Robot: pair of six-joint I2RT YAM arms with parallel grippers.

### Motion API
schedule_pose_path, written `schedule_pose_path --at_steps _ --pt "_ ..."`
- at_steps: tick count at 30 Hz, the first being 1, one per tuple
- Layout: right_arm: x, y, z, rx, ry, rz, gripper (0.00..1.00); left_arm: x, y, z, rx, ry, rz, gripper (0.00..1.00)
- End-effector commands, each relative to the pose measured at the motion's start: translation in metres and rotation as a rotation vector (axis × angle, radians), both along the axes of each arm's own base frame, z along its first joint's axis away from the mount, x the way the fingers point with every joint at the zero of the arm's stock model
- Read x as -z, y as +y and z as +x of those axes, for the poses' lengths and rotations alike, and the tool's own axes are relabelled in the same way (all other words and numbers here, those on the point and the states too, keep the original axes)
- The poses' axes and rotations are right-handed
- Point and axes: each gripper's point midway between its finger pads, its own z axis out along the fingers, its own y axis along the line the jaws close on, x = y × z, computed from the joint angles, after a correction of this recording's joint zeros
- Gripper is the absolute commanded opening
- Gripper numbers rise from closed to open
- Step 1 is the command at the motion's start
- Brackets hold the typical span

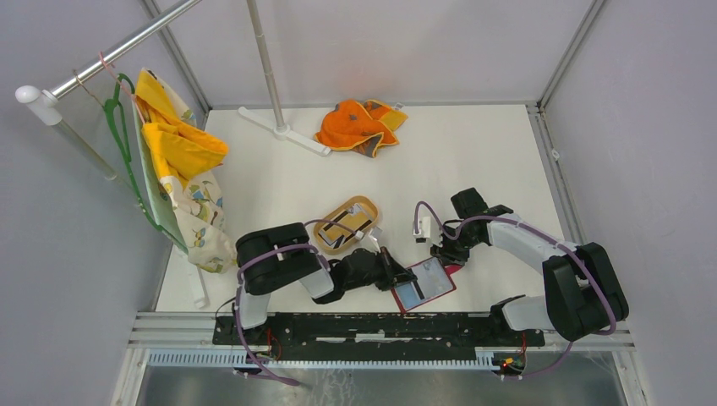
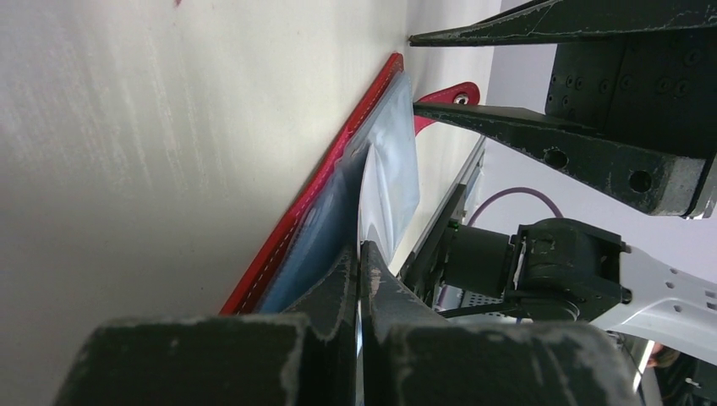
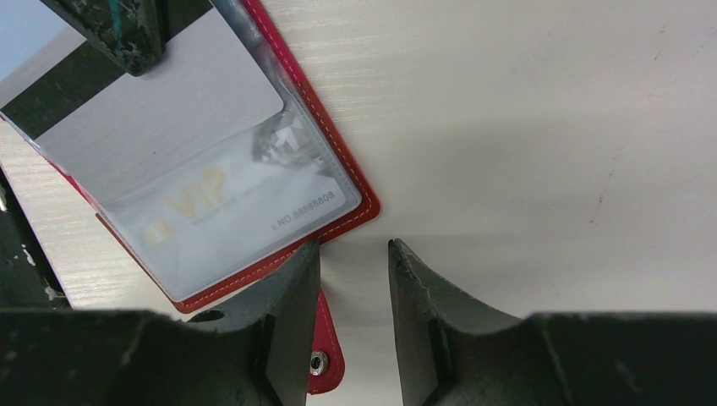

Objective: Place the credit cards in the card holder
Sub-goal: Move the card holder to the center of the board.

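Pinching a striped silver card (image 3: pixel 169 110) tight, left gripper (image 1: pixel 394 272) held it at the open card holder (image 3: pixel 345 165) near the table (image 1: pixel 473 161) front, over a VIP card (image 3: pixel 237 211) marked NO.88888808, right gripper (image 3: pixel 353 245) jaws half-spread, empty, beside it

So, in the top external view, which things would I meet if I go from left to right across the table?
First the hanging yellow clothes → wooden tray → red card holder. I leave out the orange cloth, because it spans the same stretch as the tray.
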Motion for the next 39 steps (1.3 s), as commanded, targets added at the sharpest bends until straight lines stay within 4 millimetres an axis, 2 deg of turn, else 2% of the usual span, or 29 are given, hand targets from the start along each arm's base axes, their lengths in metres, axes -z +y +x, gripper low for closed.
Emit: schedule_pose_path --at_steps 1,9,21,25,28,30,32,34,36,39 --pt "-0.001 0.003 -0.006 -0.008 0.008 0.009 0.42 0.009 0.010 0.002 -0.043 0.045 -0.005 0.02" --pt "-0.003 0.003 -0.004 -0.001 -0.003 0.009 0.42 -0.004 0.029 0.002 -0.059 -0.024 0.078 0.02" --pt "-0.004 0.006 0.001 0.053 0.001 0.022 0.42 -0.047 0.036 0.004 -0.056 -0.181 0.043 0.02" --pt "-0.027 0.002 0.025 0.092 -0.146 0.038 0.53 -0.063 0.042 0.005 -0.052 -0.261 0.023 0.02" --pt "-0.061 0.009 0.035 0.038 -0.314 0.122 0.65 -0.079 0.052 0.006 -0.044 -0.365 0.033 0.02" --pt "-0.081 0.024 0.024 -0.087 -0.373 0.217 0.74 -0.095 0.058 0.010 -0.045 -0.441 0.052 0.02" --pt "-0.095 0.042 -0.003 -0.270 -0.388 0.340 0.83 -0.109 0.067 0.012 -0.045 -0.513 0.084 0.02" --pt "-0.095 0.053 -0.038 -0.484 -0.406 0.445 0.98 -0.121 0.077 0.015 -0.054 -0.574 0.110 0.02" --pt "-0.080 0.057 -0.073 -0.685 -0.437 0.526 0.98 -0.128 0.092 0.019 -0.080 -0.622 0.149 0.02" --pt "-0.068 0.062 -0.095 -0.784 -0.435 0.560 0.98 -0.137 0.113 0.022 -0.127 -0.668 0.176 0.02"
